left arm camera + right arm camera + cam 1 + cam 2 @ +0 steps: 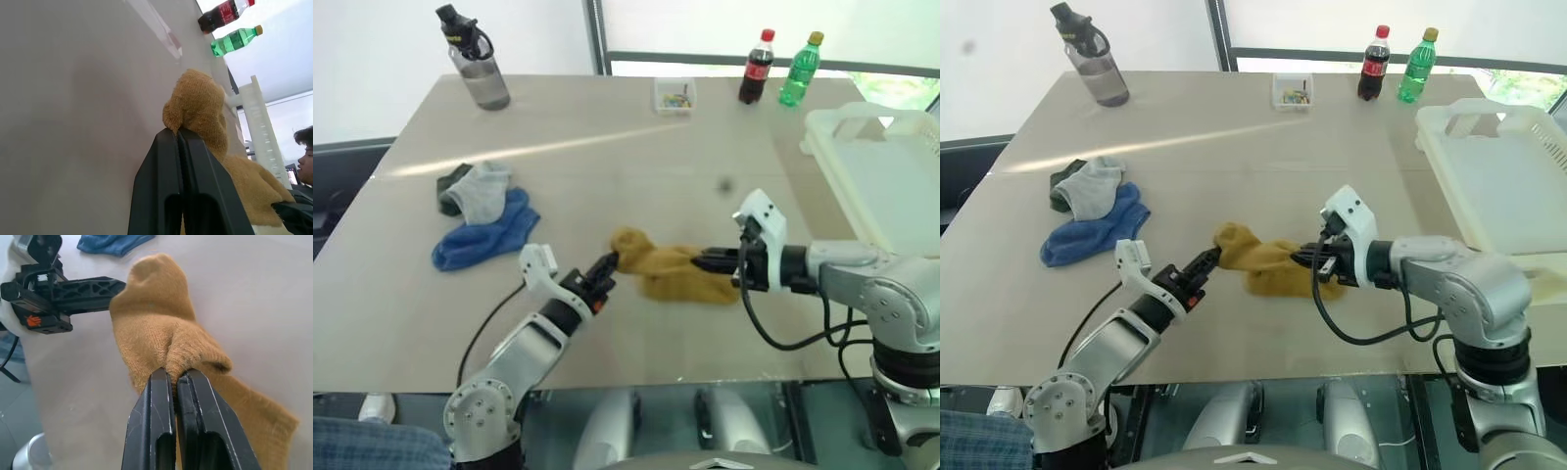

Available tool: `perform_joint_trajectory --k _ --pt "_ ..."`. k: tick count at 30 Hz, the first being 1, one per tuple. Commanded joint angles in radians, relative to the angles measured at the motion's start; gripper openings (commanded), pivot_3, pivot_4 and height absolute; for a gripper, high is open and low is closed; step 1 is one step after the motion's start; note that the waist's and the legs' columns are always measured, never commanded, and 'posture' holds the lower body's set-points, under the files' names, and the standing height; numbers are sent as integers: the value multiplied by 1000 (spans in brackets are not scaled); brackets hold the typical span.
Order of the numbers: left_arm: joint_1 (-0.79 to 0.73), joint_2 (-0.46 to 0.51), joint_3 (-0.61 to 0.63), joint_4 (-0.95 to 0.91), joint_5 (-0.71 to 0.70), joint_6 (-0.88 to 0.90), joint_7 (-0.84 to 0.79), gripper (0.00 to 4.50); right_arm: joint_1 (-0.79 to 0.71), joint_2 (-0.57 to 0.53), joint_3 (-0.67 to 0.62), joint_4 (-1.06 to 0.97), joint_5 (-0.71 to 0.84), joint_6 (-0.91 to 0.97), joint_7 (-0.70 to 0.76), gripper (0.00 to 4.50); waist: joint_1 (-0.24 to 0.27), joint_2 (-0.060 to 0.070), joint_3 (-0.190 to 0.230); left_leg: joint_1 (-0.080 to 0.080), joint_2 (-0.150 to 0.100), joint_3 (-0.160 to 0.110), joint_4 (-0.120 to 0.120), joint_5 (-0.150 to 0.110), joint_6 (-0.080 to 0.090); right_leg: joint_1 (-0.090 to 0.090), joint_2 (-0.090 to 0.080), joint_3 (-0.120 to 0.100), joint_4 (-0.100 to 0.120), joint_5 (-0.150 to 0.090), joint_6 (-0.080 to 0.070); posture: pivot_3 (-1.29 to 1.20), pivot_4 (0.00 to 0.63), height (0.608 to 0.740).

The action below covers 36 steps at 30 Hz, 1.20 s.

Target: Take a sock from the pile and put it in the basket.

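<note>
On a pale tabletop, from the left: the pile [480, 215] of leftover socks, grey over blue with a dark one tucked behind, lies well apart from the action. Nearer centre, the left gripper [610, 266] has its two black fingers pressed together on one end of the mustard-yellow sock [671, 272], which is stretched between both arms just above the table. At the other end the right gripper [705, 260] is likewise clamped tight on a fold of the knit, as its wrist view shows, with the loose tail of the sock hanging below. Far right, the cream basket [876, 171] waits at the table's edge, clear of both arms. A water bottle [475, 59], a small clear box [674, 95] and two soft-drink bottles [781, 69] stand along the far side. The sock looks to be picked and in mid-carry; the step ahead is probably for the left pincer to let go so the right arm can swing the sock over the basket's rim and drop it in
</note>
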Motion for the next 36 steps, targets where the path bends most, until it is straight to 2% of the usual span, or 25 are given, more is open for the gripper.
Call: perform_joint_trajectory --k 1,8,11,15,28,36 --pt "33 23 -42 -51 -114 -14 -3 0 8 -19 -52 -54 32 21 -27 44 0 0 0 0 0 0 0 0 0 0 0 0 0 0 0 0 150 740" --pt "2 105 -79 -11 -135 -26 -37 0 52 -73 -54 -61 34 2 -64 44 4 0 0 -1 -1 -3 1 0 0 0 0 -4 0 -2 -3 0 150 740" --pt "5 124 -83 -4 -125 -40 -47 797 63 -79 -60 -64 43 -1 -73 0 3 0 0 -1 -1 -3 1 0 0 0 0 -3 0 -2 -3 0 150 740" --pt "10 142 -92 -1 -132 -54 -68 2537 76 -86 -58 -63 48 -13 -82 0 5 0 0 -2 -2 -3 1 0 0 0 0 -4 0 -2 -3 0 150 740" --pt "6 221 -47 97 -115 -76 -128 2537 93 -110 -52 -44 56 -44 -94 0 4 0 0 -2 -2 -3 1 0 0 0 0 -4 0 -2 -3 0 150 740" --pt "-59 203 -57 165 -106 -81 -150 2537 87 -100 -45 -40 61 -47 -112 0 6 0 0 -2 -2 -4 1 0 0 1 0 -5 0 0 0 0 150 740"
